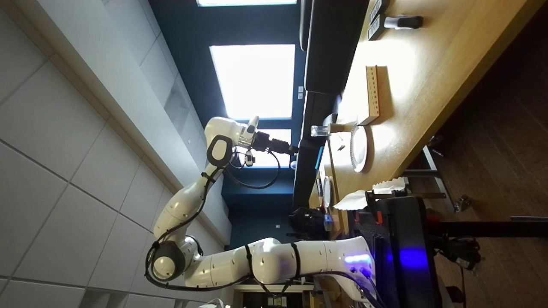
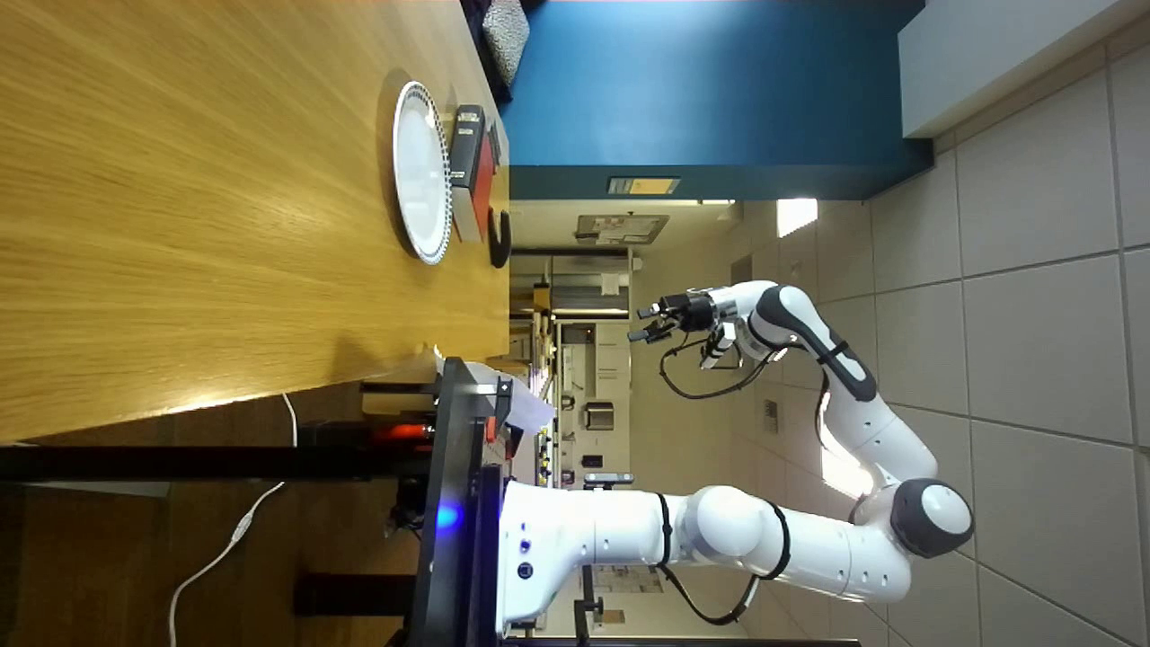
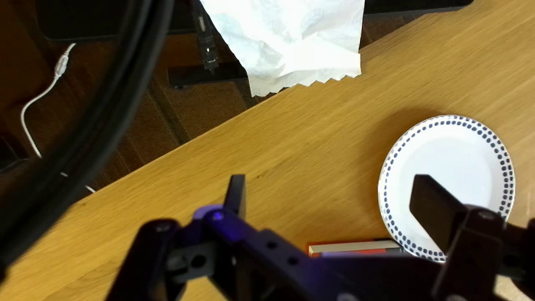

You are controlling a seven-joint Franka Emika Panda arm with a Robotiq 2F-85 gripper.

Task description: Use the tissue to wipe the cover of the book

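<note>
While its jaws stand wide apart, the gripper [image 3: 329, 188] hangs pointing down, well above the table [image 2: 225, 234] in both exterior views.

Gripper: black, two fingers, carried by a white arm [image 1: 177, 207] that rises above the jaws.

Tissue [image 3: 292, 50]: white, crinkled, one edge toothed. Placed lower than the jaws and up the wrist view from them, toward the black stand [image 1: 402, 214] that bears the arm. In that view the toothed edge overlaps the table's edge; whether it touches the wood cannot be told.

Book [image 1: 372, 92]: thick, lying flat on the table, pale tan page edges, a row of marks along one side, too small to read. Placed lower than the jaws and well apart from them. In the wrist view a red-bordered end shows low between the jaws, the remainder hidden by the gripper.

Plate [image 3: 468, 159]: round, white, rim spotted dark blue. Placed on the table, lower than the jaws, just beside the book; in the wrist view the right-hand finger crosses in front of it.

Cable [image 3: 125, 83]: black, thick, blurred; left of the jaws in the wrist view.

Cord [image 3: 61, 65]: white, thin; farther left of the jaws and lower.
</note>
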